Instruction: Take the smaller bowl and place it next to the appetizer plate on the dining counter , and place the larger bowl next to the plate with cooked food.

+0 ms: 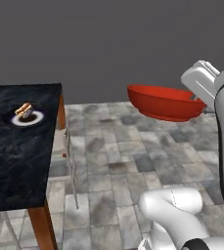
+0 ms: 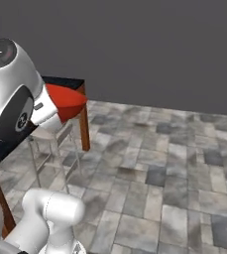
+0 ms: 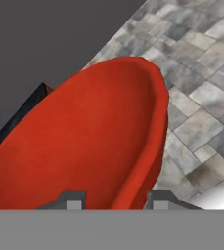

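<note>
Aloft, the larger bowl (image 1: 165, 101) hangs in the air over the grey stone-tiled floor (image 1: 128, 161), carried by the gripper (image 3: 114, 200) and resting on nothing. It is wide, shallow and glossy red. In the left base view it hangs tilted, its right side lower, its open side up, well to the right of the dining counter (image 1: 15, 161) and clear of its edge. In the hand view the bowl's rim runs down between the two dark finger tips (image 3: 72, 199), one inside the bowl and one outside, so the jaws are closed on the rim of the bowl.

From the right base view the bowl shows as a red wedge just beyond the white wrist, in front of the far corner of the counter.

On the counter's black, white-veined top, the plate with cooked food (image 1: 26, 116) lies near the far right corner, a little in from the right edge. It has a white ring, and tan-brown pieces lie on its dark centre. The bowl is well apart from it, out past the counter's right edge.

A reddish-brown wooden leg (image 1: 61, 112) stands under the far right corner, and another leg under the near right corner. A thin metal-framed stool (image 2: 50, 144) stands on the floor beside the counter.
</note>
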Available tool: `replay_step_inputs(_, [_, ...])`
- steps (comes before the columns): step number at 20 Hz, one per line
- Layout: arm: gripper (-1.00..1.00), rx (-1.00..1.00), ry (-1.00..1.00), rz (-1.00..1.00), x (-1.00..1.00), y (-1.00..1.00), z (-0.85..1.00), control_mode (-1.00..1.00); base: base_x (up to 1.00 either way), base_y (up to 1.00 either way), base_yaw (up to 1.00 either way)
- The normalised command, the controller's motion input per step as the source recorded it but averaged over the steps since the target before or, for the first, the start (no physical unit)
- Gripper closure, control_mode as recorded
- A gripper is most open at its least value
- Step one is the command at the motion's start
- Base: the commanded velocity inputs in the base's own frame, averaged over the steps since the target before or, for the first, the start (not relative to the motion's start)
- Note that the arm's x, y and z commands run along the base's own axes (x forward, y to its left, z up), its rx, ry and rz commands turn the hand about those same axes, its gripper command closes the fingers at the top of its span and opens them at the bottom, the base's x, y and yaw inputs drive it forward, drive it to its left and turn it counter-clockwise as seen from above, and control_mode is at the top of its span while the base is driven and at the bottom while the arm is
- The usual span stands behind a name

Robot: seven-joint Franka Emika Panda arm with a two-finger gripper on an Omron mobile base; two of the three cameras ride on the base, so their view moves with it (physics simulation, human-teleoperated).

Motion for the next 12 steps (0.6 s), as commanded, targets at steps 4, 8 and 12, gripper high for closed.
replay_step_inputs(4, [1.0, 0.0, 0.0, 0.0, 0.0, 0.0, 0.0, 1.0, 0.9, -0.22, 0.47])
replay_step_inputs(8, [1.0, 0.0, 0.0, 0.0, 0.0, 0.0, 0.0, 1.0, 0.89, -0.4, 0.49])
replay_step_inputs(12, [1.0, 0.0, 0.0, 0.0, 0.0, 0.0, 0.0, 1.0, 0.82, -0.46, 0.51])
